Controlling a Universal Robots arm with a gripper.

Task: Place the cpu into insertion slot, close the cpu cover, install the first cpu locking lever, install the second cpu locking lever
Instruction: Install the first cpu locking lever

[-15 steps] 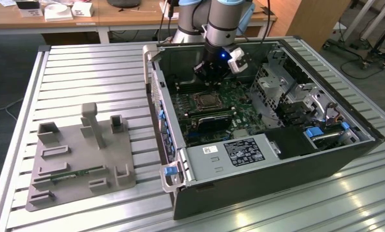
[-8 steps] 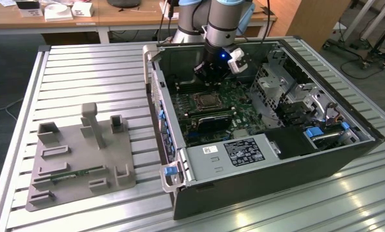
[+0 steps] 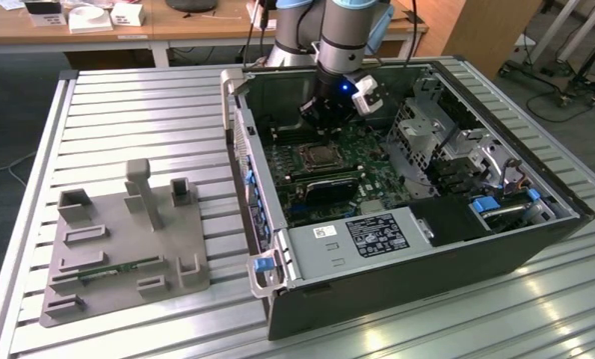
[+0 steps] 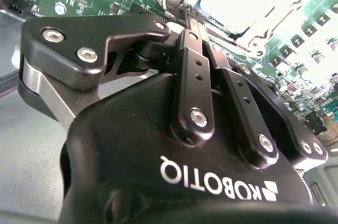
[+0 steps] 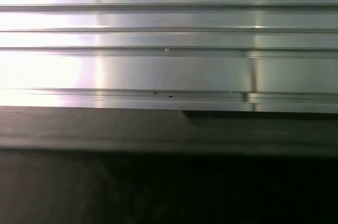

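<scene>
An open dark-grey computer case (image 3: 417,254) lies on its side on the ribbed silvery metal desk (image 3: 128,112), its long axis running from the near edge of the exterior view toward the far edge. Inside it the green circuit board (image 3: 353,149) lies flat, facing up. The square insertion slot with its metal rim (image 3: 321,157) sits near the middle of the board, its sides roughly in line with the case walls. The small flat silvery-grey cpu (image 3: 321,156) lies flat in the slot, top face up, and the thin silvery cpu cover (image 3: 321,165) appears to lie down around it, though the exterior view is too coarse to be sure. The locking levers cannot be made out.

The black claw (image 3: 323,123) on the grey and light-blue robot arm (image 3: 345,30) hangs inside the case, pointing down at the board just beyond the slot's far side. In the second wrist view its black fingers (image 4: 193,49) lie pressed together, with nothing seen between them, their tips reaching toward a bright washed-out metal frame (image 4: 248,2) on the green board.

To the exterior view's left of the case, a grey moulded fixture block with upright posts (image 3: 123,247) rests on the desk, well apart from the claw.
</scene>
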